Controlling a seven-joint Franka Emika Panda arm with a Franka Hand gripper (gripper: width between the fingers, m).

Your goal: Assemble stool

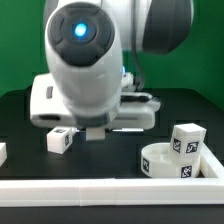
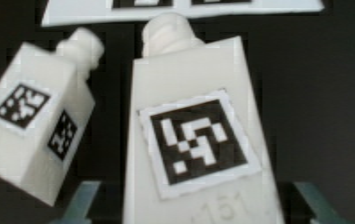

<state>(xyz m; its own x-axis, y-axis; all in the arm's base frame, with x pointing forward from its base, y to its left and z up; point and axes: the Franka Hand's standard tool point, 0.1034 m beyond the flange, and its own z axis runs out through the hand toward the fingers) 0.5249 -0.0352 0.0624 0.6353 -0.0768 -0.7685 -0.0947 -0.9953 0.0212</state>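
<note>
In the wrist view a white stool leg [image 2: 192, 120] with a large square tag lies between my gripper's [image 2: 200, 205] fingers. The jaws are closed on the leg. A second leg [image 2: 41, 110] lies close beside it. In the exterior view my gripper [image 1: 93, 130] is low over the table, and one leg [image 1: 60, 141] shows just to the exterior view's left of it. The leg between the fingers is only partly hidden by the hand there. The round seat [image 1: 160, 165] sits at the exterior view's right, with a third leg [image 1: 187, 140] at its right side.
The marker board [image 2: 174, 8] lies just beyond the two legs. A long white border rail [image 1: 110, 188] runs along the table's front. A small white piece [image 1: 2, 152] is cut off at the exterior view's left edge. The arm's bulk hides the table's middle.
</note>
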